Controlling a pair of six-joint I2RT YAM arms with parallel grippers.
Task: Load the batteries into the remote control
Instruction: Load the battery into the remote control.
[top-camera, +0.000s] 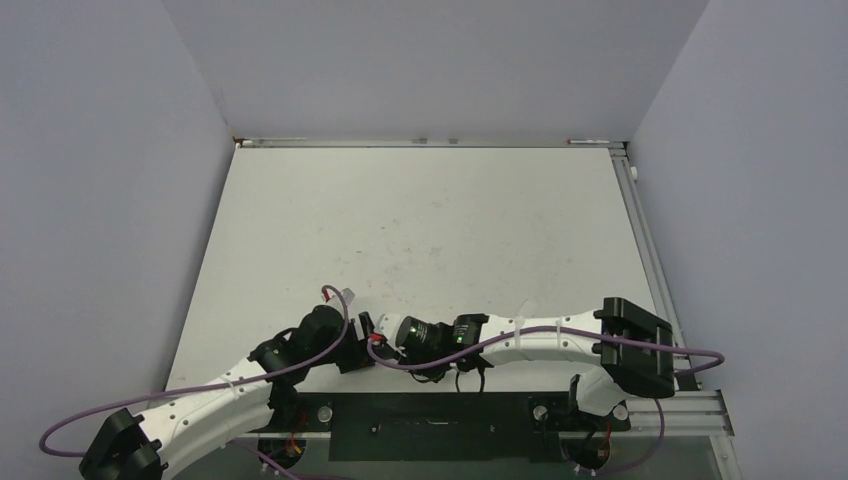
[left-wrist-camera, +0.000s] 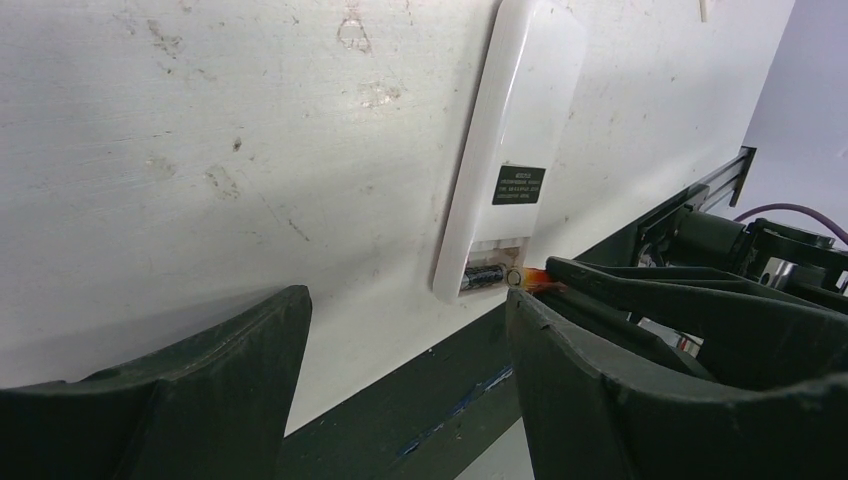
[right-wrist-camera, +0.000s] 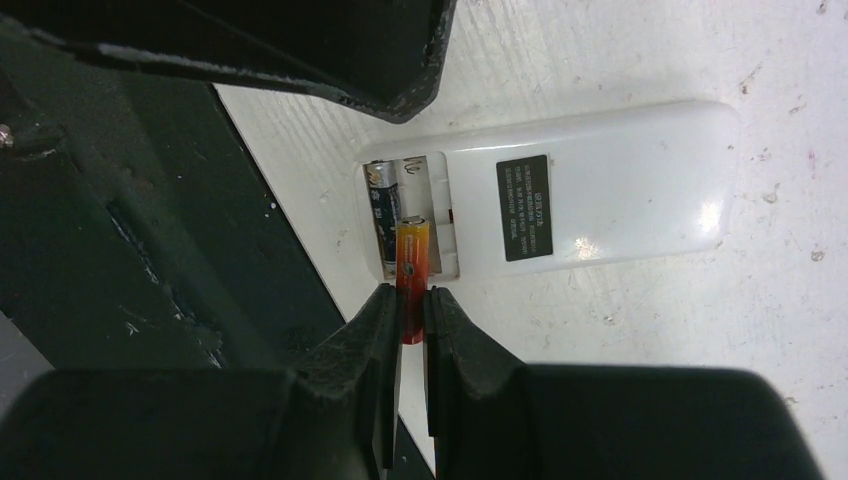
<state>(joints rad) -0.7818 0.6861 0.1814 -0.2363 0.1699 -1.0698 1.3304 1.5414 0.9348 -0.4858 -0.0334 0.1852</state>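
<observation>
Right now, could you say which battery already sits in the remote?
The dark battery lies in the remote; the orange battery is pinched in the right gripper.

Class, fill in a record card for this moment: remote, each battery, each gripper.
Remote: small white rectangular plastic remote control, back up on the white table, battery compartment uncovered
First battery: slim dark cylinder, lying in the compartment
Second battery: slim orange cylinder, tip at the free slot, not fully seated
Right gripper: shut on the slim orange cylinder
Left gripper: open, holding nothing, near the remote's open end
</observation>
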